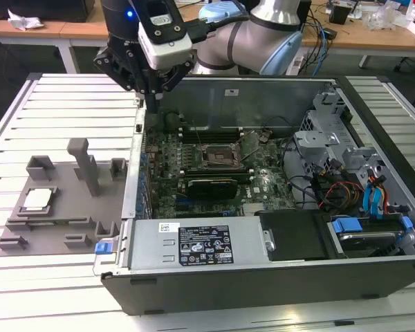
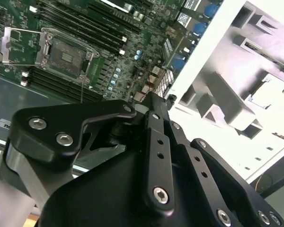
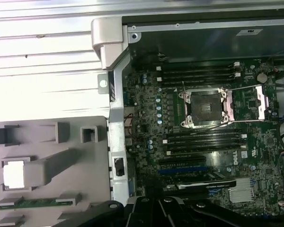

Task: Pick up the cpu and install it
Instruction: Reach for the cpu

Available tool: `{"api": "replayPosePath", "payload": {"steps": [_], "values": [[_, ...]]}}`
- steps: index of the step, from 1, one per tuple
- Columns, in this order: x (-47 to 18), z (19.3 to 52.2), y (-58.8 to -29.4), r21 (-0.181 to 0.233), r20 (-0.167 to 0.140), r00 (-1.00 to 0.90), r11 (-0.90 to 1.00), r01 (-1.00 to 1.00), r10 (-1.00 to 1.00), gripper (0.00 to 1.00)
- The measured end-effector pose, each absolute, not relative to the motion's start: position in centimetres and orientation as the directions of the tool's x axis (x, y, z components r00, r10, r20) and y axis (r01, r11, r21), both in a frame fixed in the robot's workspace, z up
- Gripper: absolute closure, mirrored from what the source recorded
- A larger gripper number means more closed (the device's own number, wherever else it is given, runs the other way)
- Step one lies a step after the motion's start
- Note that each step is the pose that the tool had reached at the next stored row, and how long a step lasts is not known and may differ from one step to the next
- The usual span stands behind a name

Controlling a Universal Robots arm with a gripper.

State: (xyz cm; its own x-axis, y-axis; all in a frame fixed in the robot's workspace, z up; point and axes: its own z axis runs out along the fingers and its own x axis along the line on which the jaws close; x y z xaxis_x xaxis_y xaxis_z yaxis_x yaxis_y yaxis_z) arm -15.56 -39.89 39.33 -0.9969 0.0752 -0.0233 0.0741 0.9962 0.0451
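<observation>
Near edge: an open computer case [image 1: 263,287] lies on the slatted white desk [image 1: 55,290], its dark wall nearest. Bare slats run free on the exterior view's left.
Tray: a grey tray [image 1: 76,207] with raised blocks lies flat on the slats. One edge is just beside the case's metal side wall.
Cpu: the cpu [image 1: 38,199] [image 3: 13,174] sits pale side up in a square recess at the tray's outer end, well apart from the claw.
Socket: mid-board, the black socket [image 1: 216,155] [image 3: 206,108] [image 2: 66,56] stands uncovered, its metal frame swung aside, with memory slots on both sides.
Claw: the claw [image 1: 154,104] [image 2: 154,100] is closed on nothing. It hangs over the case's far corner, above the side wall between tray and socket.
Beyond: the grey arm [image 1: 263,34] reaches in from behind the case's far wall.
</observation>
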Motion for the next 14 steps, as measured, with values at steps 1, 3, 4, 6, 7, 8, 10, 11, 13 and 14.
{"api": "replayPosePath", "payload": {"steps": [1,3,4,6,7,8,10,11,13,14], "values": [[-15.8,39.3,-39.9,0.045,-0.023,-0.997,0.996,0.074,0.075,0.89],[-16.4,39.3,-39.9,0.045,-0.023,-0.997,0.996,0.074,0.075,0.89],[-17.2,39.3,-39.9,0.045,-0.023,-0.997,0.996,0.074,0.075,0.89],[-18.1,39.3,-39.9,0.045,-0.023,-0.997,0.996,0.074,0.075,0.89],[-18.5,39.3,-39.9,0.045,-0.023,-0.997,0.996,0.074,0.075,0.89],[-18.9,39.3,-39.9,0.045,-0.023,-0.997,0.996,0.074,0.075,0.89],[-19.5,39.3,-39.9,0.045,-0.023,-0.997,0.996,0.074,0.075,0.89],[-19.6,39.3,-39.9,0.045,-0.023,-0.997,0.996,0.074,0.075,0.89],[-20.4,39.3,-39.9,0.045,-0.023,-0.997,0.996,0.074,0.075,0.89],[-20.6,39.3,-39.9,0.045,-0.023,-0.997,0.996,0.074,0.075,0.89]]}}
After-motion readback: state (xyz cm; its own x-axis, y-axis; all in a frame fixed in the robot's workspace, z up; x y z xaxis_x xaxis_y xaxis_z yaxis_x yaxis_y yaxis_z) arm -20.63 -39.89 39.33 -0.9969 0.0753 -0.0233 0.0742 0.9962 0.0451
